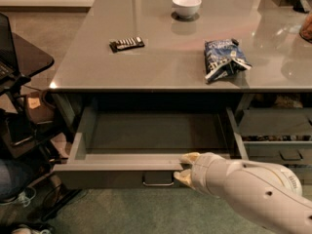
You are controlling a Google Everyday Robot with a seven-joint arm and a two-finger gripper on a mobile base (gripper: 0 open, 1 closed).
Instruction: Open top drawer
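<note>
Finishing the pull with the cream two-finger end effector clamped on the front rim of the wide dark-grey top drawer, below the glossy grey bench front edge; next, probably releasing cleanly.

Glossy grey tabletop, matt grey top drawer, smooth white plastic hand at its front rim

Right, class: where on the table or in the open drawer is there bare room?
The wide dark-grey top drawer has a bare floor. The grey tabletop is free between black snack bar and blue snack bag, and along its front edge. Crowded: drawer's front rim, where the gripper clamps.
</note>
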